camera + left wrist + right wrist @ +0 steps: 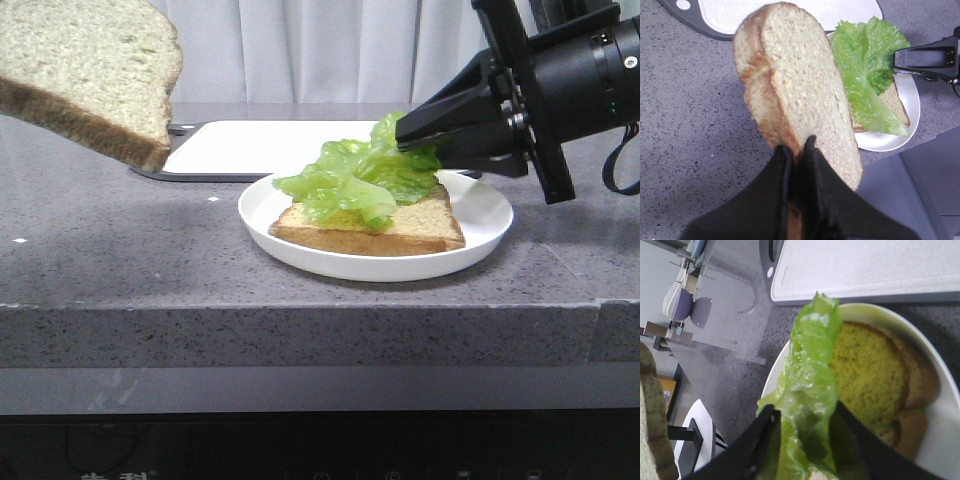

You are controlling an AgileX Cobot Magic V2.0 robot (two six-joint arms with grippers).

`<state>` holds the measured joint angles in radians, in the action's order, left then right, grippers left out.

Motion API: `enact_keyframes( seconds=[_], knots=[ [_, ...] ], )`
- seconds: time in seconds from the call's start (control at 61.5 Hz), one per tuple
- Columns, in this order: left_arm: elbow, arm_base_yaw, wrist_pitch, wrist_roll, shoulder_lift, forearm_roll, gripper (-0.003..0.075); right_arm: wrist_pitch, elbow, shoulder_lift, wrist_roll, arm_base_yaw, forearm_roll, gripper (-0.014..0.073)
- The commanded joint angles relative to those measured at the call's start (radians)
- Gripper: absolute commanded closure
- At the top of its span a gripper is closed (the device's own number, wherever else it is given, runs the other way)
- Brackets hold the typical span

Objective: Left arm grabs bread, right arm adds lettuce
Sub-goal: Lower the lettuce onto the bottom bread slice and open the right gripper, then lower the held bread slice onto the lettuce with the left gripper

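My left gripper (796, 147) is shut on the lower edge of the bread (800, 85), a thick pale slice with brown crust. It holds the slice high at the far left of the front view (90, 70). The gripper itself is outside that view. The lettuce (360, 175) lies ruffled across a second slice (420, 225) on the white plate (480, 215). My right gripper (405, 140) is at the leaf's right end. In the right wrist view its fingers (806, 412) stand apart with the lettuce (812, 370) between them.
A white cutting board with a dark rim (260, 145) lies just behind the plate, also in the left wrist view (790, 7). The grey stone table's front edge (300, 310) is close to the plate.
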<state>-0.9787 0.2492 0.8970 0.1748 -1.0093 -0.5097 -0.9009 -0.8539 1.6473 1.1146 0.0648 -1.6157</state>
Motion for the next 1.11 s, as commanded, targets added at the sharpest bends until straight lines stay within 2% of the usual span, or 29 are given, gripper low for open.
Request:
enact_keyframes(
  seconds=[0.0,0.065,0.26,0.39,0.553,0.683,0.878,1.09],
  knots=[
    [-0.026,-0.004,-0.06,-0.001,0.015,-0.033,0.0741,-0.054,-0.019,-0.046,0.017,-0.021,-0.014,0.0139],
    [-0.026,-0.004,-0.06,-0.001,0.015,-0.033,0.0741,-0.067,-0.026,-0.062,0.017,-0.048,0.032,0.0111],
    [-0.026,-0.004,-0.053,-0.001,0.015,-0.046,0.0741,-0.068,-0.037,-0.196,-0.04,-0.14,0.168,0.0116],
    [-0.026,-0.004,-0.056,0.0,0.01,-0.086,0.0741,-0.057,-0.037,-0.316,-0.156,-0.173,0.349,0.0127],
    [-0.026,-0.004,-0.064,0.154,-0.05,-0.299,0.0741,-0.04,-0.037,-0.501,-0.347,-0.161,0.633,0.0127],
    [-0.03,-0.004,-0.064,0.333,-0.135,-0.543,0.0741,-0.042,-0.037,-0.623,-0.46,-0.15,0.779,0.0127],
    [-0.041,-0.004,0.003,0.597,-0.298,-0.853,0.0741,-0.065,-0.037,-0.762,-0.476,-0.148,0.798,0.0127],
    [-0.141,0.01,0.147,0.67,-0.472,-0.947,0.0741,-0.067,-0.035,-0.799,-0.476,-0.148,0.798,0.0127]
  ],
)
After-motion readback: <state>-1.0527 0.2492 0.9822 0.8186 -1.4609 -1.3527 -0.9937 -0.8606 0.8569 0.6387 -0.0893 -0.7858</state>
